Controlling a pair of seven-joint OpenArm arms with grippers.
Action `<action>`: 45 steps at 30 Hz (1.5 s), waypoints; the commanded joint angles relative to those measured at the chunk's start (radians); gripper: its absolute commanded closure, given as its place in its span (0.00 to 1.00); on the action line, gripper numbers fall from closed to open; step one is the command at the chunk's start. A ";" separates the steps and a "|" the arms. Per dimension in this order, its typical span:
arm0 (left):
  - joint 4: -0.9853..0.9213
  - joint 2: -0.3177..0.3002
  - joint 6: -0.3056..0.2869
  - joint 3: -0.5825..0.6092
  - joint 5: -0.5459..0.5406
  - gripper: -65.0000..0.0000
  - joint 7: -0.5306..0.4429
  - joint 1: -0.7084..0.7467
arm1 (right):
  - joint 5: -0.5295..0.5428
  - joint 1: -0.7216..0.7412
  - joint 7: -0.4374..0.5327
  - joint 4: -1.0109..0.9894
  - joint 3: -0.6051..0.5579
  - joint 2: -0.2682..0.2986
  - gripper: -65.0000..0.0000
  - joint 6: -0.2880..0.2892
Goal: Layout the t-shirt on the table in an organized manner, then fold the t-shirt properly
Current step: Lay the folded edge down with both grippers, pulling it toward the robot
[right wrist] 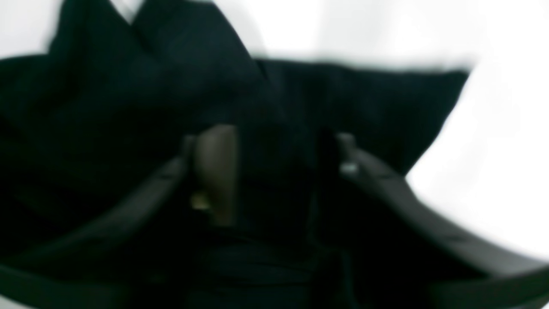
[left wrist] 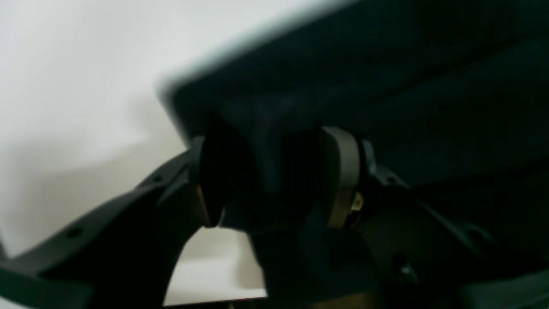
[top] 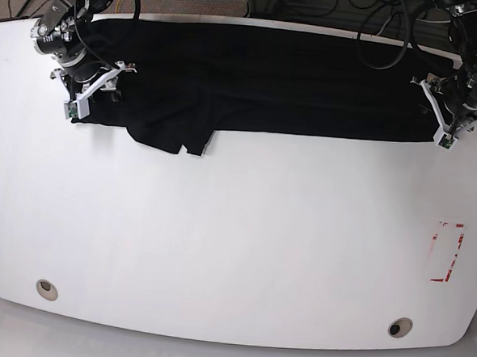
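Black cloth: the shirt (top: 293, 81) is spread in a long, wide band along the arm side of the table (top: 243, 235), in the upper part of the base view
Shirt edge: a nearly straight line is formed across the middle and toward the left arm; near the right arm, a loose, uneven flap is pushed out toward the middle of the table
Left gripper (left wrist: 274, 182): its fingers are held apart over a corner of the shirt, with dark cloth seen between them; whether the cloth is touched cannot be told
Right gripper (right wrist: 279, 180): its fingers are spread above the opposite end of the shirt, blurred; creased cloth is seen between them, and contact cannot be made out
Wrinkles: soft folds are shown in both wrist views, with a pointed corner laid out beside the right gripper
White surface: the table is marked by a red rectangle (top: 447, 252) on the left arm's side and pierced by two round holes (top: 47, 290) near the edge opposite the arms, well apart
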 commanded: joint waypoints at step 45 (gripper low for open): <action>-0.227 0.007 0.035 0.169 -0.006 0.52 -0.057 -0.251 | 0.010 0.172 0.302 -0.391 -0.064 0.313 0.36 0.000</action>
